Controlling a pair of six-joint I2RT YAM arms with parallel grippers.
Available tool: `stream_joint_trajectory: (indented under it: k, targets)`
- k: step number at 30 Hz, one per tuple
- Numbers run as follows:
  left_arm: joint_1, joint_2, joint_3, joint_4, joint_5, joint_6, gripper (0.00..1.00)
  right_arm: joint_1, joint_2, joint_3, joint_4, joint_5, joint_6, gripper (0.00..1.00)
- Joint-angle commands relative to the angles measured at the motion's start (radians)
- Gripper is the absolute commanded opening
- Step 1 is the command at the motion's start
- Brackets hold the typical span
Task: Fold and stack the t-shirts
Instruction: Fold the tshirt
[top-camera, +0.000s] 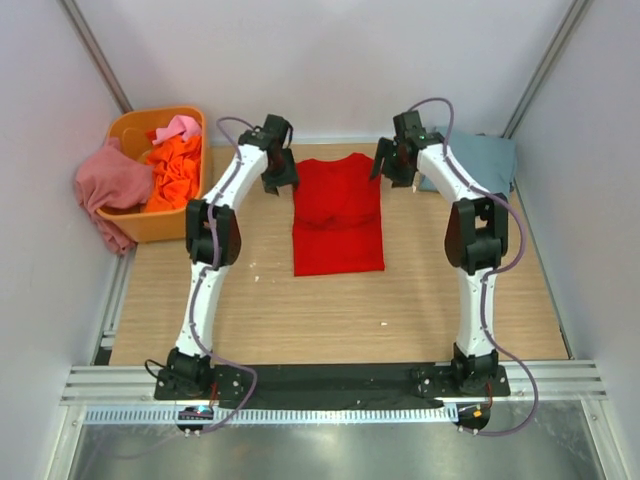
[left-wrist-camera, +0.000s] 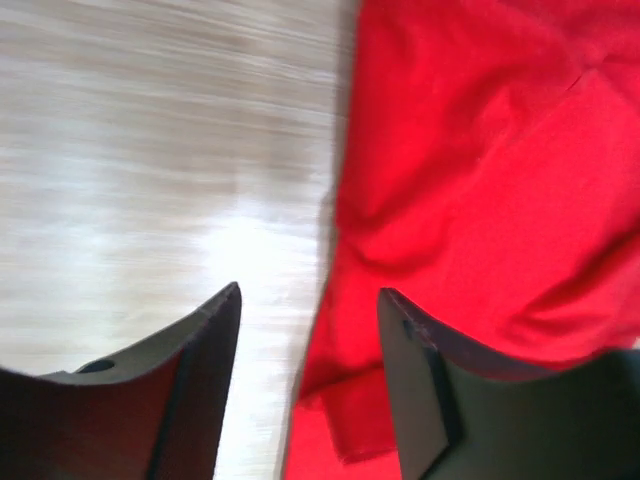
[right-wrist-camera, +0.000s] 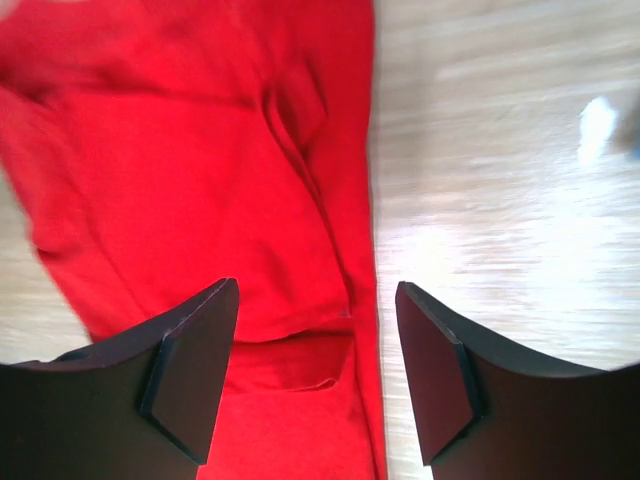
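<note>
Top view: we are logging the red t-shirt (top-camera: 338, 215) as lying flat on the wooden surface (top-camera: 330, 310), in the far middle. It is folded into a narrow rectangle, with an extra layer doubled over its far half. Both arms are reaching to its far end, one on each side.

Left fingers (left-wrist-camera: 200, 370): we are reading them as standing apart and gripping nothing. In the left wrist view they are hanging over the shirt's left edge. One finger is sitting over bare wood and the other over red cloth, with the cloth's edge running between them. This view is smeared, so we cannot tell whether either tip is touching the cloth.

Right fingers (right-wrist-camera: 190, 370): these too are spread wide and empty. In the right wrist view the shirt's right edge is passing between them, with red cloth under one finger and bare wood under the other. A short folded flap is showing between the fingertips.

Other shirts: the orange tub (top-camera: 165, 228) is sitting at the far left corner of the surface, holding an orange t-shirt (top-camera: 178, 172) and a pink t-shirt (top-camera: 182, 126). A dusty rose t-shirt (top-camera: 108, 185) is draping over its left rim. A grey-blue t-shirt (top-camera: 485, 158) is lying at the far right corner behind the right arm, well apart from the red one.
</note>
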Motion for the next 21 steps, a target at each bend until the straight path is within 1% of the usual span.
stream_joint_trajectory:
  k: [1, 3, 4, 5, 6, 7, 8, 9, 10, 11, 12, 13, 15, 17, 21]
  targets:
    - [0.011, -0.202, 0.000, -0.027, 0.047, 0.048, 0.59, 0.006, -0.144, 0.036, -0.067, 0.063, 0.016, 0.70]
    - [0.014, -0.291, -0.109, 0.050, 0.034, 0.045, 0.61, 0.022, -0.204, -0.048, -0.009, 0.060, 0.016, 0.70]
    - [0.013, -0.326, -0.210, 0.073, 0.036, 0.042, 0.61, 0.033, -0.268, -0.161, 0.031, 0.045, 0.018, 0.70]
    - [0.013, -0.389, -0.258, 0.093, 0.043, 0.039, 0.59, 0.035, -0.293, -0.211, 0.095, 0.002, 0.027, 0.70]
    - [0.013, -0.412, -0.303, 0.121, 0.068, 0.036, 0.57, 0.036, -0.311, -0.255, 0.114, -0.013, 0.033, 0.67]
    - [0.008, -0.435, -0.381, 0.130, 0.073, 0.036, 0.52, 0.039, -0.330, -0.315, 0.125, -0.033, 0.033, 0.65]
    - [0.004, -0.465, -0.416, 0.133, 0.079, 0.038, 0.48, 0.042, -0.337, -0.338, 0.128, -0.049, 0.026, 0.62]
    - [-0.001, -0.482, -0.453, 0.142, 0.080, 0.038, 0.46, 0.045, -0.345, -0.363, 0.128, -0.076, 0.021, 0.51]
    - [-0.011, -0.494, -0.526, 0.152, 0.082, 0.044, 0.40, 0.052, -0.365, -0.416, 0.133, -0.089, 0.019, 0.45]
    - [-0.018, -0.523, -0.563, 0.164, 0.082, 0.044, 0.37, 0.058, -0.376, -0.447, 0.154, -0.101, 0.021, 0.37]
    - [-0.025, -0.535, -0.600, 0.202, 0.085, 0.045, 0.35, 0.064, -0.386, -0.480, 0.170, -0.116, 0.027, 0.26]
    - [-0.035, -0.543, -0.660, 0.219, 0.091, 0.044, 0.32, 0.070, -0.396, -0.531, 0.188, -0.121, 0.030, 0.24]
    - [-0.042, -0.539, -0.690, 0.244, 0.099, 0.041, 0.30, 0.085, -0.382, -0.556, 0.203, -0.126, 0.029, 0.22]
    - [-0.058, -0.516, -0.696, 0.242, 0.097, 0.042, 0.26, 0.095, -0.362, -0.567, 0.202, -0.130, 0.022, 0.21]
    - [-0.087, -0.457, -0.694, 0.242, 0.062, 0.042, 0.24, 0.107, -0.301, -0.561, 0.216, -0.119, 0.015, 0.20]
